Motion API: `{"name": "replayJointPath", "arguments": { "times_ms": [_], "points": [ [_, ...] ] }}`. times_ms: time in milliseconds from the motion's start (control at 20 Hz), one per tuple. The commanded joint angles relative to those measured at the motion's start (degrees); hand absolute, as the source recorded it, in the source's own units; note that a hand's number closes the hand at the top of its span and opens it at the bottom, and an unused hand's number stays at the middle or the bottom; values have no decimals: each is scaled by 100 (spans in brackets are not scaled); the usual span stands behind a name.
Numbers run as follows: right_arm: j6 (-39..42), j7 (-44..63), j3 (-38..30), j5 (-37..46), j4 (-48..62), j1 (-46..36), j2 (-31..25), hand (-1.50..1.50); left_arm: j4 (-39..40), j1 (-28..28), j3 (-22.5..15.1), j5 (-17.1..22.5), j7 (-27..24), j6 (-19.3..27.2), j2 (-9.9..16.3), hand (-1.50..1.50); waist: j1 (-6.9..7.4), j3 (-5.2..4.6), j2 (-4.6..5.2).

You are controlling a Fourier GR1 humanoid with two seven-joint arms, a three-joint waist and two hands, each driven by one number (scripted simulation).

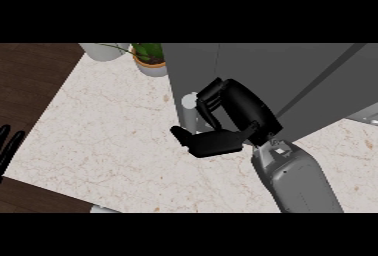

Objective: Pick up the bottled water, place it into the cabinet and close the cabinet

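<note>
The bottled water, a pale upright cylinder with a light cap, stands on the marble counter at the near left corner of the grey cabinet. My right hand is beside it: curled fingers are at its right side near the cap, and the thumb crosses below its base. The hand hides much of the bottle. My left hand rests at the view's left edge, fingers up and straight. I cannot tell how the cabinet's door stands.
A potted green plant and a white pot stand at the counter's far edge, left of the cabinet. A light grey object shows at the right edge. Dark wood floor lies past the counter's left edge.
</note>
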Motion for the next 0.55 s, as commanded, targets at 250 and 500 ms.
{"name": "replayJointPath", "arguments": {
  "times_ms": [250, 500],
  "points": [
    [-1539, -21, -681, -379, 1680, -1549, 128, -150, 123, 22, 53, 24, -67, -65, -88, -150, -111, 25, 10],
    [-1819, -143, -586, -617, 2153, -1951, 128, -150, 128, 27, 175, 98, -20, -98, 4, -150, -192, 34, 2]
  ]
}}
